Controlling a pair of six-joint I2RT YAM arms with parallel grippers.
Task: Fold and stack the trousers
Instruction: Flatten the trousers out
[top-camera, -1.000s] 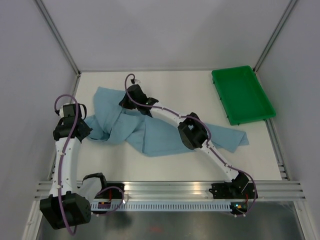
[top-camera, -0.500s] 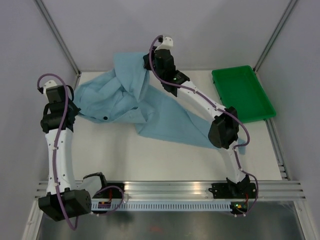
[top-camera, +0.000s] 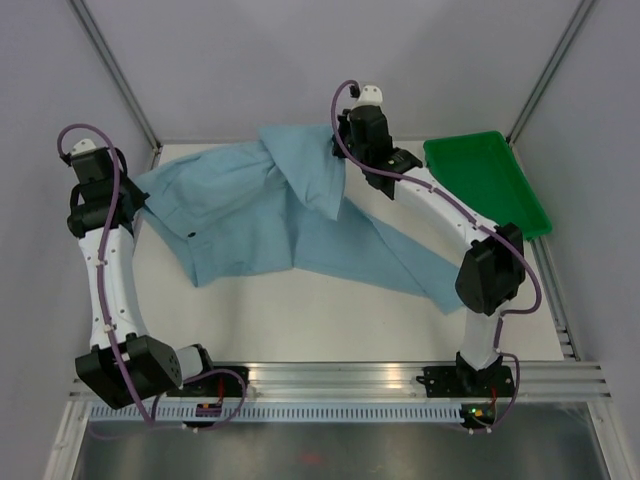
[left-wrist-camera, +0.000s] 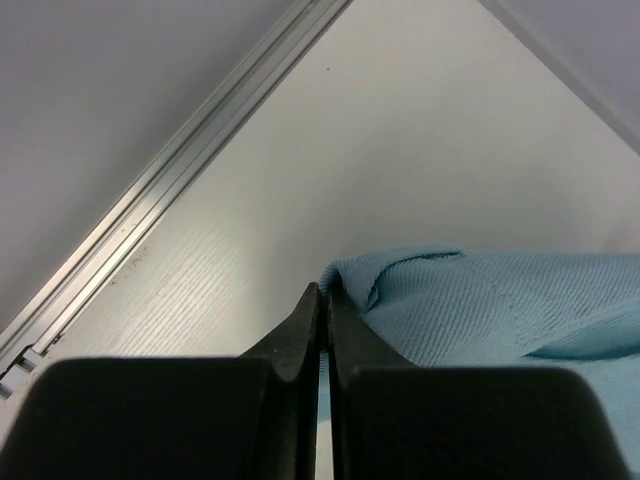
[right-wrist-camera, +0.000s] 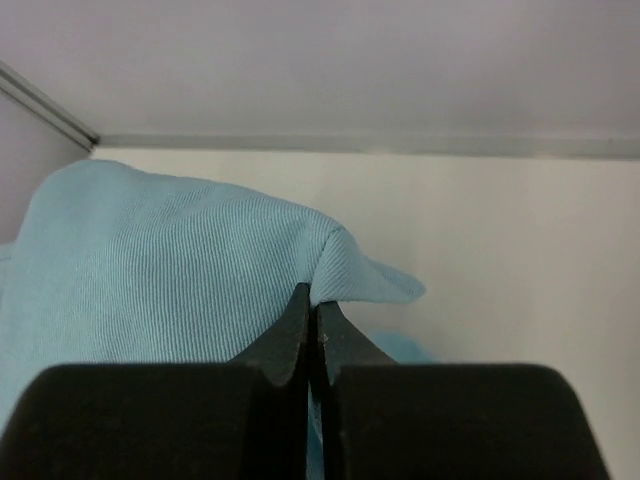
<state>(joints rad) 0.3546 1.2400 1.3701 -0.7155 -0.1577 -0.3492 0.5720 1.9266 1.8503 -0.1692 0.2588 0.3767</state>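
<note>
Left gripper (left-wrist-camera: 322, 292) and right gripper (right-wrist-camera: 311, 294) are both clamped on the trousers (top-camera: 270, 225), at two places well apart. The legs run off toward the near right.

White arms (top-camera: 108, 285), black joints (top-camera: 490, 272), purple cables (top-camera: 113, 330), black pincer fingers (left-wrist-camera: 300, 345)

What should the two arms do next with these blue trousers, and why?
Probably draw the left gripper and right gripper slightly apart, then lower the cloth to the table. Both are shut on an edge of the trousers, yet a loose flap sags between them, so the cloth isn't flat enough to fold.
</note>
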